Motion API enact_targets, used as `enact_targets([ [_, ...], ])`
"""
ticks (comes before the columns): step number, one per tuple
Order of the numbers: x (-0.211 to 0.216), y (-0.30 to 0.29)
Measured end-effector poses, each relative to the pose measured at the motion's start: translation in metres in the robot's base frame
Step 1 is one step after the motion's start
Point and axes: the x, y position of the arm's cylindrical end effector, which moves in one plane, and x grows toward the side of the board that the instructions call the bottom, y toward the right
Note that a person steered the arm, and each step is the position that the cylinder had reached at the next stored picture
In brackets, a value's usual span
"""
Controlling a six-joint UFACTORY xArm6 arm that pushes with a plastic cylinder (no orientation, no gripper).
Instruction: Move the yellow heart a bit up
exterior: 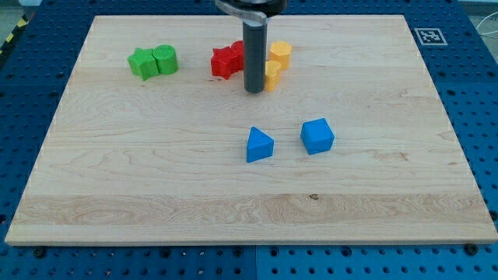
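Eight small blocks on the wooden tabletop [156, 187], most of them gathered toward its top edge. No fingers on this arm, so nothing to open or close; it ends in a straight dark rod [255, 50] coming down from the view's top.

My tip [254, 91] rests on the tabletop near the middle of the top edge, wedged between the red and yellow blocks. Yellow heart [272, 75] sits just to the view's right of my tip, touching or nearly touching the rod; its shape is partly hidden behind the rod. A second yellow block [281, 54], roughly cylindrical, stands just above the heart, close against it.

Two red blocks lie just to the view's left of the rod: a star, and behind it one whose exact shape is hard to make out, a part of it running behind the rod.

Toward the top left corner: green star-like block [142, 63] and green rounded block [165, 59], side by side, touching.

Nearer the tabletop's centre, well apart from the rest: blue triangle [259, 145] and blue cube-like block [317, 136], near each other, not touching.
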Motion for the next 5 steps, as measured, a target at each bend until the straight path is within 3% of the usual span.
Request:
enact_targets([
  [2,-0.039,0.011],
  [3,-0.029,0.009],
  [5,0.051,-0.005],
])
